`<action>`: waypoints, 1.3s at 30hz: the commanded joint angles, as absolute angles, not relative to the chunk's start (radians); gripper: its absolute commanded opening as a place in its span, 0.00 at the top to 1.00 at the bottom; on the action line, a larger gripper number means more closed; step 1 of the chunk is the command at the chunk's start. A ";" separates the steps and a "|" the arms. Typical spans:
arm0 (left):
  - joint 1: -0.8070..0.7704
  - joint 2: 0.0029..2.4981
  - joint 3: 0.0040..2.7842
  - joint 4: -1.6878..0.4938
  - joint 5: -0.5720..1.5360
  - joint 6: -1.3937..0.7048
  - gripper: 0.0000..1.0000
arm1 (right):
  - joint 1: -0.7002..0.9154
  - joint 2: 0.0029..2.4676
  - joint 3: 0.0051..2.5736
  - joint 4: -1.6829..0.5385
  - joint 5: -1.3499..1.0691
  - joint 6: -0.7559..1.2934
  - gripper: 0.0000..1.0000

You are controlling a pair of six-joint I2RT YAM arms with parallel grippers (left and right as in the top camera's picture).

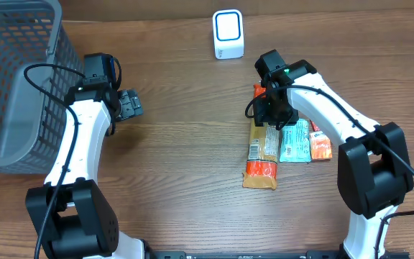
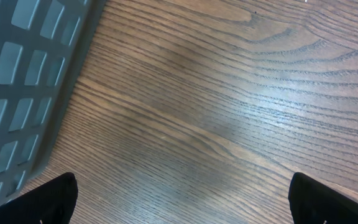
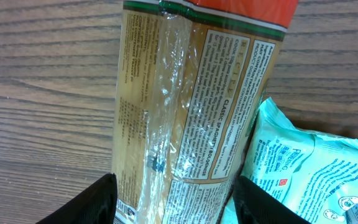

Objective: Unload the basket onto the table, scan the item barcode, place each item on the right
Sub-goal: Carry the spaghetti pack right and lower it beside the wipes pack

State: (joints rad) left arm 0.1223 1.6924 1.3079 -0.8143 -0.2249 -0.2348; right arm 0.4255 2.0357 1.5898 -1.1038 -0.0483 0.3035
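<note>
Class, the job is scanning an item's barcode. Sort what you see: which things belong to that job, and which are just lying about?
Belong to the job:
spaghetti packet
white scanner
right claw, straddling the spaghetti packet

Just lying about:
teal packet
orange packet
grey mesh basket
left claw, open and holding nothing

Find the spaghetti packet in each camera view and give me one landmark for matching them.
Overhead: the spaghetti packet lies right of centre on the table, running top to bottom.
Left wrist: not in it; only the table and the basket show.
Right wrist: the spaghetti packet fills the middle of the picture.
Landmark: the teal packet lies against its right edge in both of those views.
</note>
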 commanded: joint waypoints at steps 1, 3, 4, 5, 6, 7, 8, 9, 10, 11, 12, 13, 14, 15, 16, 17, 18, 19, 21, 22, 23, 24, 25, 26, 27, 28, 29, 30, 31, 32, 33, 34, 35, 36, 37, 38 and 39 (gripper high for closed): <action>0.123 1.686 1.323 -0.812 -0.236 -0.224 0.00 | 0.425 2.010 1.589 -1.104 -0.054 0.307 0.38; 0.123 1.686 1.323 -0.812 -0.236 -0.224 0.00 | 0.425 2.009 1.590 -1.105 -0.054 0.307 0.38; 0.123 1.686 1.323 -0.812 -0.236 -0.224 0.00 | 0.425 2.009 1.589 -1.106 -0.054 0.307 0.37; 0.123 1.686 1.323 -0.812 -0.236 -0.224 0.00 | 0.425 2.009 1.589 -1.110 -0.054 0.307 0.37; 0.123 1.686 1.323 -0.812 -0.236 -0.224 0.00 | 0.425 2.009 1.589 -1.115 -0.055 0.308 0.37; 0.123 1.686 1.323 -0.812 -0.236 -0.224 0.00 | 0.425 2.009 1.589 -1.124 -0.055 0.308 0.37; 0.123 1.686 1.323 -0.812 -0.236 -0.224 0.00 | 0.425 2.009 1.589 -1.134 -0.055 0.308 0.37; 0.123 1.686 1.323 -0.812 -0.236 -0.224 0.00 | 0.425 2.009 1.589 -1.146 -0.056 0.310 0.38; 0.123 1.686 1.323 -0.812 -0.236 -0.224 0.00 | 0.427 2.009 1.589 -1.155 -0.056 0.311 0.38; 0.123 1.686 1.323 -0.812 -0.236 -0.224 0.00 | 0.429 2.009 1.589 -1.163 -0.055 0.311 0.38; 0.123 1.686 1.323 -0.812 -0.236 -0.224 0.00 | 0.431 2.009 1.589 -1.171 -0.055 0.311 0.37; 0.123 1.686 1.323 -0.812 -0.236 -0.224 0.00 | 0.432 2.009 1.589 -1.175 -0.055 0.312 0.37; 0.123 1.686 1.323 -0.812 -0.236 -0.224 0.00 | 0.432 2.009 1.589 -1.177 -0.055 0.312 0.37; 0.123 1.686 1.323 -0.812 -0.236 -0.224 0.00 | 0.432 2.010 1.589 -1.177 -0.055 0.312 0.36; 0.123 1.686 1.323 -0.812 -0.236 -0.224 0.00 | 0.432 2.010 1.589 -1.177 -0.055 0.312 0.34; 0.123 1.686 1.323 -0.812 -0.236 -0.224 0.00 | 0.432 2.010 1.589 -1.177 -0.055 0.312 0.23; 0.123 1.686 1.323 -0.812 -0.236 -0.224 0.00 | 0.432 2.010 1.589 -1.180 -0.056 0.312 0.23; 0.123 1.686 1.323 -0.812 -0.236 -0.224 0.00 | 0.432 2.010 1.589 -1.180 -0.064 0.311 0.23; 0.123 1.686 1.323 -0.812 -0.236 -0.224 0.00 | 0.432 2.010 1.589 -1.179 -0.081 0.311 0.22; 0.123 1.686 1.323 -0.812 -0.236 -0.224 0.00 | 0.432 2.010 1.589 -1.177 -0.081 0.311 0.18; 0.123 1.686 1.323 -0.812 -0.236 -0.224 0.00 | 0.432 2.010 1.589 -1.174 -0.080 0.311 0.00; 0.123 1.686 1.323 -0.812 -0.235 -0.224 0.00 | 0.432 2.010 1.589 -1.169 -0.081 0.312 0.00; 0.123 1.686 1.323 -0.812 -0.236 -0.224 0.00 | 0.430 2.010 1.589 -1.164 -0.080 0.312 0.00; 0.123 1.686 1.323 -0.812 -0.236 -0.224 0.00 | 0.430 2.010 1.589 -1.159 -0.080 0.311 0.00; 0.123 1.686 1.323 -0.812 -0.236 -0.224 0.00 | 0.430 2.010 1.589 -1.156 -0.080 0.311 0.00; 0.123 1.686 1.323 -0.812 -0.236 -0.224 0.00 | 0.430 2.010 1.589 -1.151 -0.080 0.311 0.00; 0.123 1.686 1.323 -0.812 -0.236 -0.224 0.00 | 0.430 2.010 1.589 -1.149 -0.080 0.311 0.00; 0.123 1.686 1.323 -0.812 -0.236 -0.224 0.00 | 0.430 2.010 1.589 -1.149 -0.080 0.311 0.00; 0.123 1.686 1.323 -0.812 -0.236 -0.224 0.00 | 0.430 2.010 1.589 -1.149 -0.080 0.311 0.00; 0.123 1.686 1.323 -0.812 -0.236 -0.224 0.00 | 0.430 2.010 1.589 -1.149 -0.080 0.311 0.00; 0.123 1.686 1.323 -0.812 -0.236 -0.224 0.00 | 0.430 2.010 1.589 -1.148 -0.080 0.311 0.00; 0.123 1.686 1.323 -0.812 -0.236 -0.224 0.00 | 0.430 2.010 1.589 -1.149 -0.080 0.311 0.00; 0.123 1.686 1.323 -0.812 -0.236 -0.224 0.00 | 0.430 2.010 1.589 -1.149 -0.081 0.311 0.00; 0.123 1.686 1.323 -0.812 -0.236 -0.224 0.00 | 0.430 2.010 1.589 -1.149 -0.080 0.311 0.00; 0.123 1.686 1.323 -0.812 -0.236 -0.224 0.00 | 0.430 2.010 1.589 -1.149 -0.080 0.311 0.00; 0.123 1.686 1.323 -0.812 -0.236 -0.224 0.00 | 0.430 2.010 1.589 -1.149 -0.080 0.311 0.00; 0.123 1.686 1.323 -0.812 -0.236 -0.224 0.00 | 0.430 2.010 1.589 -1.149 -0.080 0.311 0.00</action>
